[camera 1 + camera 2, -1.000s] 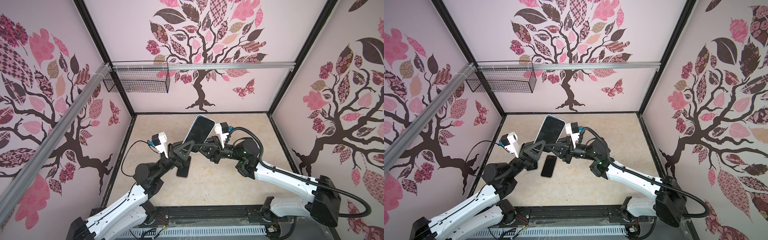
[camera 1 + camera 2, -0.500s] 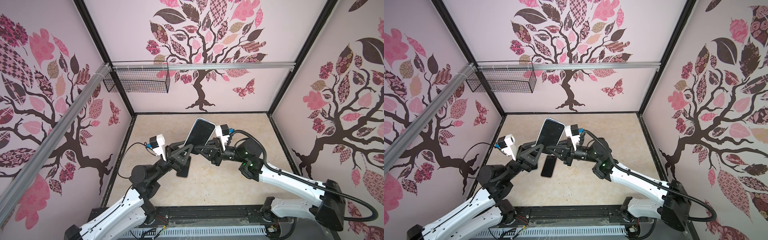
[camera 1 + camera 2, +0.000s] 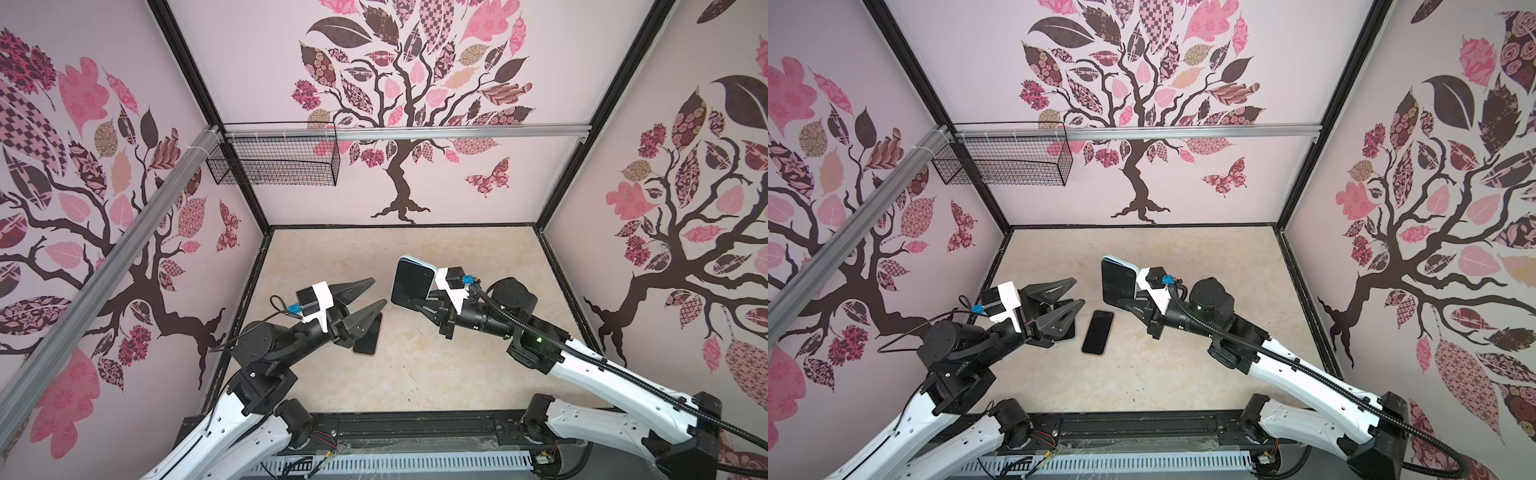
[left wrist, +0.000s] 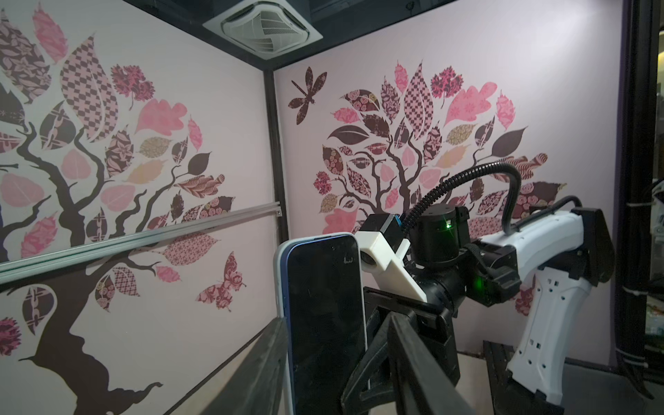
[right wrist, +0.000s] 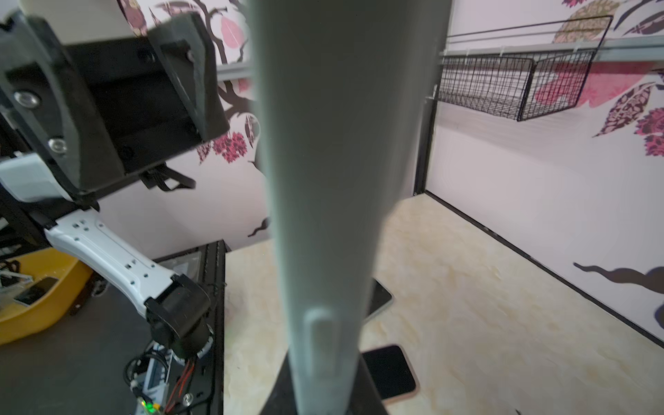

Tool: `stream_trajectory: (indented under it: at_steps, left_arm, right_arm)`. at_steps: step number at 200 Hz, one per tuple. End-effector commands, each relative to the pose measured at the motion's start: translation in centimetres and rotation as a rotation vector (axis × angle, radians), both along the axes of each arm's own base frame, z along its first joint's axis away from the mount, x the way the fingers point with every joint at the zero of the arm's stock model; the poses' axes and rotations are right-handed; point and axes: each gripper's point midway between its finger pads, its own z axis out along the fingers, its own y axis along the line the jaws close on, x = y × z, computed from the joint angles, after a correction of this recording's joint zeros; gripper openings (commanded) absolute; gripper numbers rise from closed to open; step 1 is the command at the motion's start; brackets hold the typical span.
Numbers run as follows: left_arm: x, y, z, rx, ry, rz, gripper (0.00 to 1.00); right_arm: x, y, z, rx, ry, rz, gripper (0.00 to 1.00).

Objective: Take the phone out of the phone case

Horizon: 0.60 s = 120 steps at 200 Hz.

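Phone [image 4: 325, 323], its dark glass face blank, sits in a pale blue phone case [image 4: 281, 284] held upright above the middle of the table, screen turned toward the left arm. The right gripper [image 3: 420, 308] is pressed together on the phone case at its lower part. The rounded top corners stand free in both top views. Up close, the right wrist view shows the case's matte pale side [image 5: 334, 179] with one raised oblong button [image 5: 319, 336].

The left gripper [image 3: 377, 293] hangs just beside the phone with its fingers spread, gripping nothing. A clear gap separates it from the case.

Below, two loose handsets lie flat on the beige table [image 3: 436, 374]. A tan-edged phone [image 3: 1097, 332] is in the open, and a grey-edged phone [image 5: 379, 298] is partly under the left gripper.

Past both arms the tabletop runs open to the black frame [image 3: 403, 226] at the foot of the back wall and along the right wall. A wire basket [image 3: 274, 160] hangs from an aluminium rail [image 3: 457, 132] well above the work area, in the far left corner.
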Motion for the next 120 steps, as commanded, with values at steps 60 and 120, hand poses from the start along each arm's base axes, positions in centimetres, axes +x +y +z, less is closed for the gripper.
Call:
stream_trajectory:
  at_steps: [60,120]
  left_arm:
    - [0.4,-2.8,-0.3,0.200,-0.214,-0.034,0.44]
    - [1.2,-3.7,0.1,0.217,-0.249,-0.025,0.39]
  right_arm:
    - [0.9,-3.7,3.0,-0.055,-0.159,-0.107,0.00]
    - [0.4,-3.6,2.4,-0.085,-0.171,-0.079,0.00]
